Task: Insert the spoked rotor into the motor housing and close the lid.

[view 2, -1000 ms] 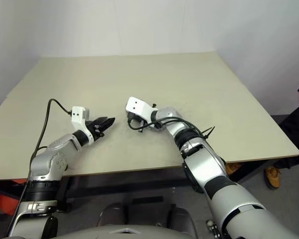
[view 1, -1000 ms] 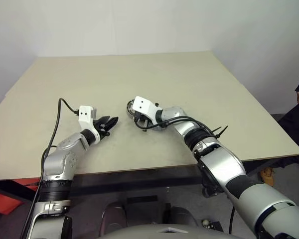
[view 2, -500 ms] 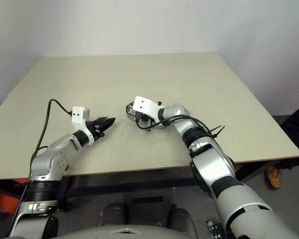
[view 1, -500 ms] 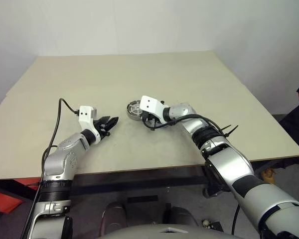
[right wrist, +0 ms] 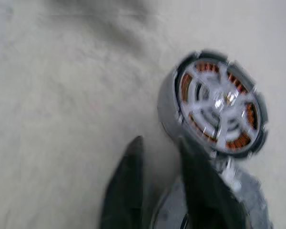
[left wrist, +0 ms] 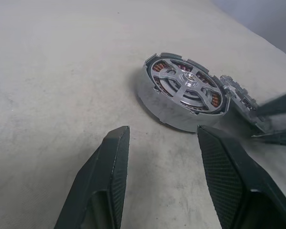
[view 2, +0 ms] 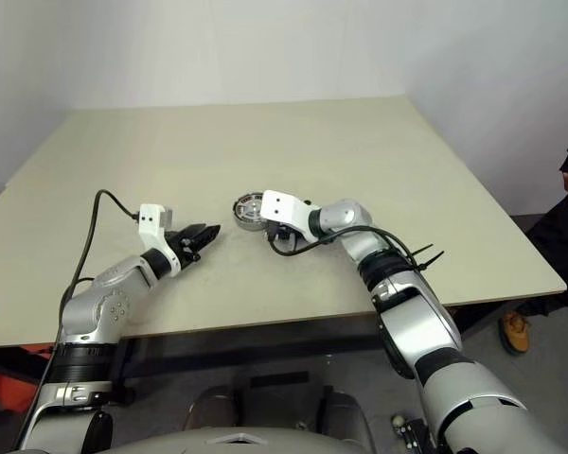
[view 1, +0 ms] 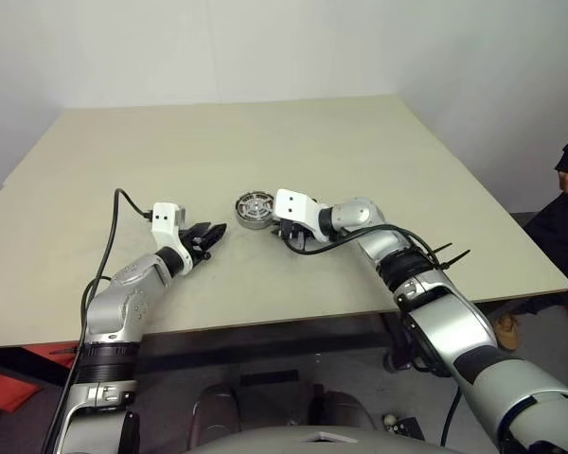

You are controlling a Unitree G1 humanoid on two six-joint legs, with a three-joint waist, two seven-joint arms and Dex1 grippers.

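The spoked rotor (left wrist: 189, 89) already sits inside the motor housing (left wrist: 155, 98), silver spokes over the copper windings, and the housing stands on the table (view 1: 265, 142) between the two arms, nearer the right one. The lid (left wrist: 240, 102) lies flat just beside the housing, on the side toward the right gripper (right wrist: 159, 157), touching it or nearly so (can't tell which). The right gripper's black fingers are a little apart w/ nothing visible between them; in the left wrist view its tips sit at the lid's far edge, but whether they touch the lid can't be told. The left gripper (left wrist: 164, 143) hangs about half open & empty, aimed at the housing from a short way off. So what's left, by the look of it, is the lid. Main risks: the lid is thin and flat on the table, so fingertips may skate over it or shove it instead of getting under the rim; any shove goes straight into the housing, which is free-standing and prob. slides or pivots. A knock could also tip the rotor off its seat, and then the lid won't close. The notched edge may need lining up w/ the rim; pressed down crooked, it could jam at a tilt. The left gripper could brace the housing, but closing in carelessly might bump it too.
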